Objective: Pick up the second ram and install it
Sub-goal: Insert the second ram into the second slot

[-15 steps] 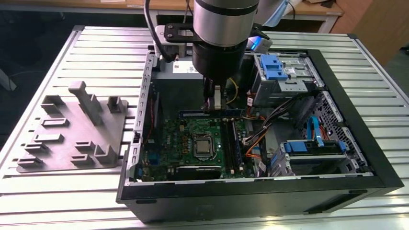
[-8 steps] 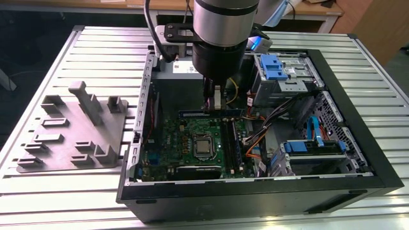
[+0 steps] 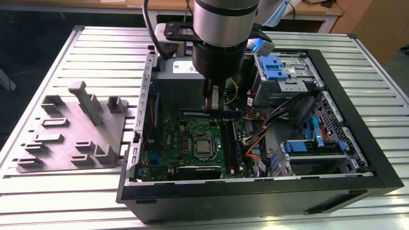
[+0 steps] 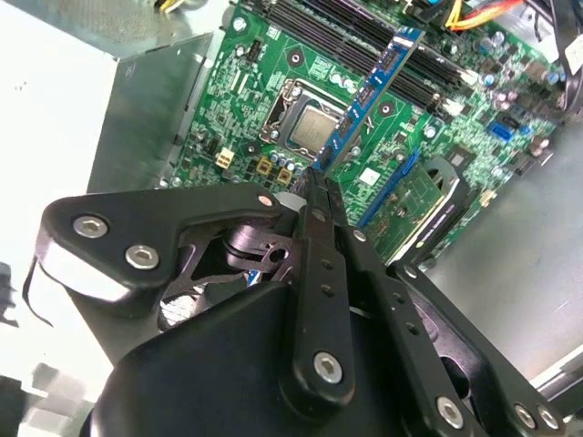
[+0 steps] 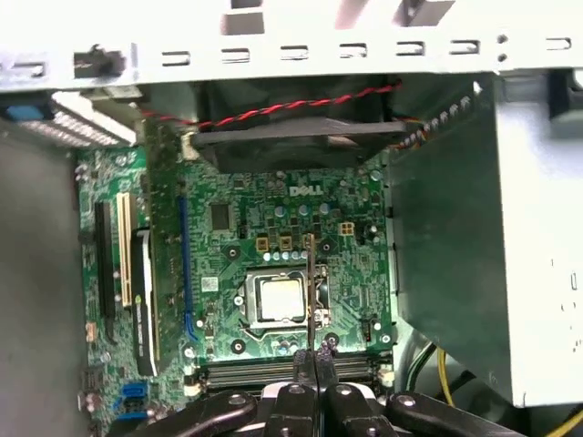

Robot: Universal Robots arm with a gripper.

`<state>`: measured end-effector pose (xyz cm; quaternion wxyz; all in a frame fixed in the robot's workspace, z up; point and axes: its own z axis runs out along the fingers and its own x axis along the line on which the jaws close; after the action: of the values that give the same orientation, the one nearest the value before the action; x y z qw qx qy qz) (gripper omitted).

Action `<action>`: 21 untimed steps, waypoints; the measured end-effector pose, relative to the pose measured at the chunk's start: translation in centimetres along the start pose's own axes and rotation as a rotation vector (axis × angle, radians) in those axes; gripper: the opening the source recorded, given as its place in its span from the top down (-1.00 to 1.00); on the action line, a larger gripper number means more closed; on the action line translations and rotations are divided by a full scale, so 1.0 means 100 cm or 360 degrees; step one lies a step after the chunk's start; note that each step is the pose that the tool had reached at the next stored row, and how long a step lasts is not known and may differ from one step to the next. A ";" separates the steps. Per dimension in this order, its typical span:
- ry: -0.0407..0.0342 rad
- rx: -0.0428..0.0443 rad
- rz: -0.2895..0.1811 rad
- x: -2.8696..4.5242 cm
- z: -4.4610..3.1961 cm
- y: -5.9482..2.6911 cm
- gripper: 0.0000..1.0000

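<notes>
Open motherboard point(image 3: 185, 132) under fingers point(image 4: 323, 246); power-supply box point(image 3: 176, 91) beside, cables point(image 3: 271, 117) and drive cage point(image 3: 313, 148) crowd exterior view's right.

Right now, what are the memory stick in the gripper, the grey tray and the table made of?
The second ram, clamped in the gripper, looks like blue-green circuit board with small parts on it. The grey holder tray seems matte plastic: dull, even grey, moulded shapes. The table looks like metal, probably aluminium: silvery ribbed slats with a soft shine.
</notes>
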<state>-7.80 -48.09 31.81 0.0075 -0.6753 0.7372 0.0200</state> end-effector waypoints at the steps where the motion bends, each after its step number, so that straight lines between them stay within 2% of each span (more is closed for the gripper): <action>1: 0.0000 0.0001 0.0029 0.0000 0.0001 0.0000 0.77; 21: -0.0012 0.0023 0.0607 0.0001 0.0026 0.0000 0.77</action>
<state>-7.80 -48.09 31.55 0.0111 -0.5233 0.8519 0.0182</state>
